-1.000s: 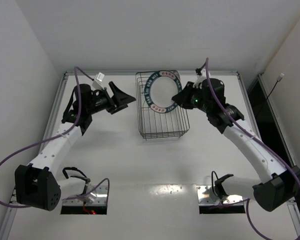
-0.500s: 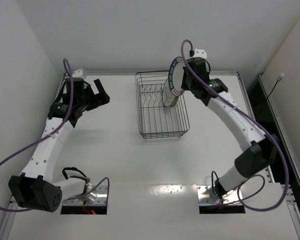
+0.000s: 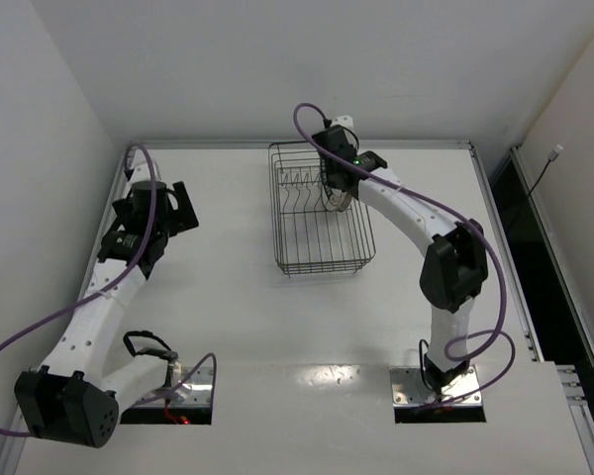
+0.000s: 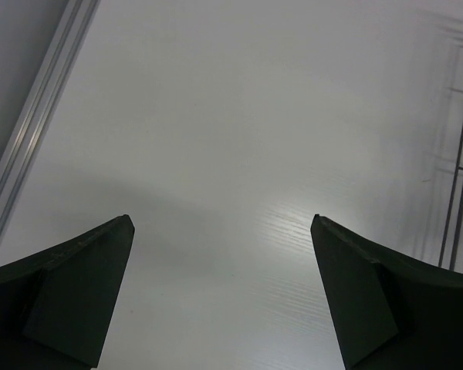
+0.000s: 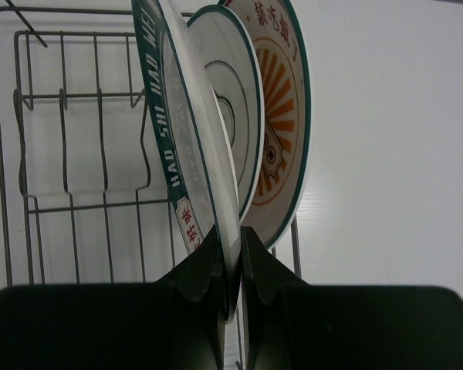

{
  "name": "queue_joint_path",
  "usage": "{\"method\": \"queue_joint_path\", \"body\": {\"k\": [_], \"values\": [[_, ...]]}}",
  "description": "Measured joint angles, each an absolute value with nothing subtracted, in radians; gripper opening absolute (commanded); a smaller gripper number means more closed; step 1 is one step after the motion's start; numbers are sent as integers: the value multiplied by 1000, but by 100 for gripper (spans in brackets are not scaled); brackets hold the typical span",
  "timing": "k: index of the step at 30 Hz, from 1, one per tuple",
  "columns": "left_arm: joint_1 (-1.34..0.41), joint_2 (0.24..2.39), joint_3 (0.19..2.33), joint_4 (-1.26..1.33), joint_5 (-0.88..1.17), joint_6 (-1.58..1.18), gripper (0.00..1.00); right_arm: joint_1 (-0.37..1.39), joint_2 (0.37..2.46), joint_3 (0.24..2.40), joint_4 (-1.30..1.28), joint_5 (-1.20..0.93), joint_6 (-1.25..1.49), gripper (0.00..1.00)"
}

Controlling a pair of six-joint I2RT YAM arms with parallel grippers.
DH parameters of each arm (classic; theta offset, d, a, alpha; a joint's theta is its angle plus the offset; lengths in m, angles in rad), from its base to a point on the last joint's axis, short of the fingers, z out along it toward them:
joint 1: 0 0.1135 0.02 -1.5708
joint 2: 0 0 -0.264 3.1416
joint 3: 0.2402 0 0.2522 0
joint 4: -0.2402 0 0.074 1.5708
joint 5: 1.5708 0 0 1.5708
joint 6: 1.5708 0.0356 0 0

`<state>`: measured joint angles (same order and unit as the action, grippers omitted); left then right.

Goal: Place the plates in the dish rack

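While left claw (image 4: 222,231) gapes, right claw (image 5: 233,258) pinches dark-rimmed plate (image 5: 181,154) in dish rack (image 5: 65,95).

Pretty bright, even overhead light. The white table (image 3: 247,317) had a glare patch at the bottom middle of the top view and a soft sheen in the left wrist one. Right wrist: plates (image 5: 274,116) were sharp, jaws at the bottom dark and blurry.

The left arm (image 3: 99,297) stands folded at the far left, and the left pincer (image 4: 224,223) is spread wide. The right arm (image 3: 406,213) stretches far forward and inward; the right pincer (image 5: 231,250) pinches the blue-rimmed plate (image 5: 177,139).
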<state>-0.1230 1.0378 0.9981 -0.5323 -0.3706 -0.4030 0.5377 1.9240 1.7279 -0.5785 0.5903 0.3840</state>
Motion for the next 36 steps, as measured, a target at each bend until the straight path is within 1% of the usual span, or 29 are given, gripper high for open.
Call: {"method": "queue_joint_path", "body": {"k": [5,11,13,16,19,20,21,22,24,26,27,28,33,36], "values": [[-123,1039,937,-475,-393,-396,99,543,1997,1806,-590,615,382,0],[-123,1071,931,-460,-392,-393,99,543,2104,1925,-635,614,398,0],[-123,1072,931,-455,-392,-393,99,538,2140,1955,-659,598,408,3],[-123,1072,931,-449,-394,-393,99,538,2169,1965,-669,569,427,12],[-123,1072,926,-441,-400,-393,99,537,2177,1965,-695,537,443,39],[-123,1072,925,-440,-402,-393,99,537,2175,1965,-699,527,444,54],[-123,1072,923,-440,-403,-393,99,537,2173,1965,-699,519,450,73],[-123,1072,922,-440,-405,-393,99,536,2170,1963,-702,512,452,77],[-123,1072,921,-439,-407,-393,99,536,2160,1959,-712,496,455,80],[-123,1072,921,-439,-408,-394,99,538,2140,1956,-734,492,453,80],[-123,1072,920,-439,-409,-394,99,539,2120,1945,-745,493,452,83],[-123,1072,920,-439,-409,-394,99,538,2090,1926,-766,498,451,83],[-123,1070,913,-439,-407,-397,99,511,1884,1864,-884,476,429,84],[-123,1069,911,-439,-405,-401,99,497,1738,1816,-907,457,418,85]]}}
